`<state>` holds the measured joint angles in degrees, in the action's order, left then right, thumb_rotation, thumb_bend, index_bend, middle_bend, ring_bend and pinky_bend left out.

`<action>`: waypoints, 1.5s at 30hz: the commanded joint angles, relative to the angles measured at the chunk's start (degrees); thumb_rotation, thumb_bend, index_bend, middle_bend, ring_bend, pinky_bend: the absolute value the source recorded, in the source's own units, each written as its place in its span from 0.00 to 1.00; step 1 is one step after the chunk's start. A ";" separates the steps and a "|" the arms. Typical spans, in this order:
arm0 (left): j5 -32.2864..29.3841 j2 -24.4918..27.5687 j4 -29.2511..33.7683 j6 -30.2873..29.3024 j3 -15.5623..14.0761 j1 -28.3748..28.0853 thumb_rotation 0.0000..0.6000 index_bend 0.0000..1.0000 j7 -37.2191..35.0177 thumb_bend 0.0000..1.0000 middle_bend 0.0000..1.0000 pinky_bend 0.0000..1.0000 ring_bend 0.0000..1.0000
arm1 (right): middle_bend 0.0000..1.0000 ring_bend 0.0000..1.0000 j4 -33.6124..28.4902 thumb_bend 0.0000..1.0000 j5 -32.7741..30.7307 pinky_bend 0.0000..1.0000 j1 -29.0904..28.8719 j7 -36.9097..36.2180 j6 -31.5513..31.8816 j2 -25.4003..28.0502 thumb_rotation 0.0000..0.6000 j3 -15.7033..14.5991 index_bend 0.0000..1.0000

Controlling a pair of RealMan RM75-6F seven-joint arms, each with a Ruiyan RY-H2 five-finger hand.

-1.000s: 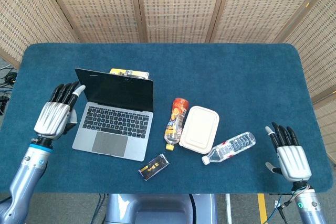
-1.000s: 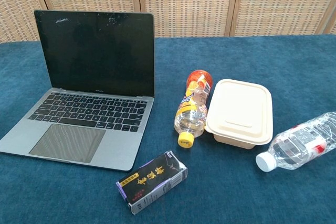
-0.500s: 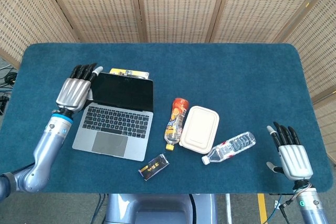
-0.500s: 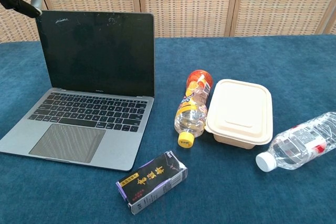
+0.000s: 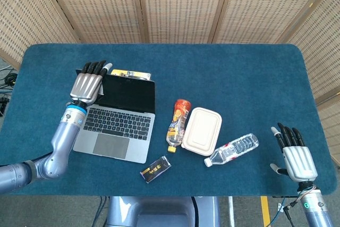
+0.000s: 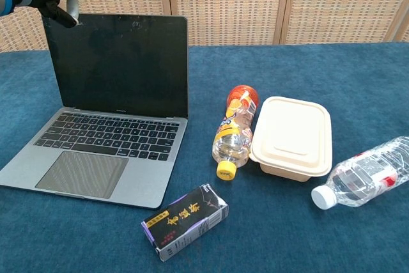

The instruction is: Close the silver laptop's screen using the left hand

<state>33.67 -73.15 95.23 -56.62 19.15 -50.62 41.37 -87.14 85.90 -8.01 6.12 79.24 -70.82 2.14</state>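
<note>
Since the earlier frames, only the left robot hand (image 5: 87,86) is seen to have moved, carried from beside the keyboard up to the top left corner of the silver laptop's screen (image 6: 118,65). At the near right, the right robot hand (image 5: 296,158) is held idle at the worktop (image 5: 239,73) edge, fingers spread and empty. Near centre, a small dark box (image 6: 185,220) printed with gold characters, too small to read with certainty, lies flat. Behind it, an orange-capped bottle (image 6: 233,133), a beige lidded container (image 6: 293,137) and a clear water bottle (image 6: 364,180) are laid well clear of the laptop. At the left, the screen is stood upright and open. The left robot hand's fingers are extended over the lid's upper edge, thumb in front, nothing gripped; this placement is judged suited to pressing the lid down.
</note>
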 commanded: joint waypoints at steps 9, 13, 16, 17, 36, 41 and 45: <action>-0.55 -0.87 -1.91 -1.38 -1.48 -1.48 1.00 0.05 -1.76 1.00 0.00 0.00 0.00 | 0.00 0.00 0.04 0.00 0.10 0.00 -0.07 0.45 -0.02 -0.20 1.00 -0.14 0.00; -0.88 -0.88 -2.36 -1.22 -2.07 -1.82 1.00 0.12 -2.45 1.00 0.06 0.00 0.00 | 0.00 0.00 0.04 0.00 0.09 0.00 -0.08 0.51 0.02 -0.22 1.00 -0.14 0.00; -0.82 -0.89 -2.53 -0.99 -2.34 -2.08 1.00 0.17 -3.06 1.00 0.10 0.01 0.00 | 0.00 0.00 0.08 0.00 0.11 0.00 -0.11 0.55 0.02 -0.26 1.00 -0.15 0.00; -0.82 -0.91 -2.59 -0.98 -2.41 -2.16 1.00 0.18 -3.25 1.00 0.11 0.01 0.00 | 0.00 0.00 0.10 0.00 0.10 0.00 -0.11 0.56 0.03 -0.26 1.00 -0.14 0.00; -0.98 -0.65 -2.92 -0.62 -4.08 -3.25 1.00 0.35 -5.64 1.00 0.26 0.08 0.08 | 0.00 0.00 0.02 0.00 -0.05 0.00 -0.04 0.40 0.38 -0.08 1.00 0.00 0.00; -0.65 0.28 -2.12 -0.86 -4.38 -3.23 1.00 0.37 -5.98 1.00 0.28 0.09 0.09 | 0.00 0.00 0.02 0.00 -0.08 0.00 -0.05 0.54 0.32 -0.14 1.00 -0.05 0.00; -0.61 1.22 -1.04 -1.06 -4.29 -3.09 1.00 0.38 -6.66 1.00 0.28 0.09 0.09 | 0.00 0.00 0.01 0.00 -0.06 0.00 -0.10 0.59 0.24 -0.12 1.00 -0.07 0.00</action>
<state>33.03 -72.13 93.99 -57.60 14.83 -53.75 34.87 -87.12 85.84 -8.11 6.71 79.49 -70.94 2.08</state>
